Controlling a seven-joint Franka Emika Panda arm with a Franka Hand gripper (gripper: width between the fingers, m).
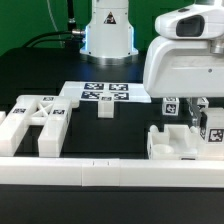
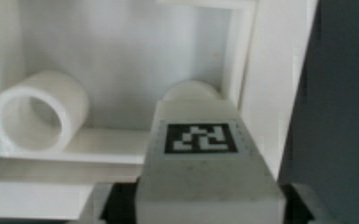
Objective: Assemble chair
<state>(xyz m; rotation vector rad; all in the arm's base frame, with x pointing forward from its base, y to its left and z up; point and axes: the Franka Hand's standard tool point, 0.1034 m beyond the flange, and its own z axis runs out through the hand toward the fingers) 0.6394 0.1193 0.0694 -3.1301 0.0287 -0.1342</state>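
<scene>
Exterior view: the gripper (image 1: 197, 117) hangs low over the black table (image 1: 40, 80), on the exterior view's right, among white tagged chair parts. A low frame (image 1: 178, 143) lies just beneath it, close against the front rail (image 1: 100, 178), probably so the rail braces it. More loose parts (image 1: 35, 125) wait on this view's left, and 1 short block (image 1: 105, 108) stands at the edge of the marker board (image 1: 105, 93); the chair looks barely begun. A finger shows beside a tagged block here, but the picture's edge cuts the block off, so this view cannot tell how it is held.

Wrist view: this fills the gap. 2 dark fingers (image 2: 115, 203) sit tight against either side of a square post (image 2: 202, 140), its tag facing the camera and no gap showing; I judge the post gripped. Beyond it lies what seems to be the same frame, with a hollow round socket (image 2: 48, 110) in its corner, a detail the exterior view also shows. The post is taken by its end, likely so it can be set in place.
</scene>
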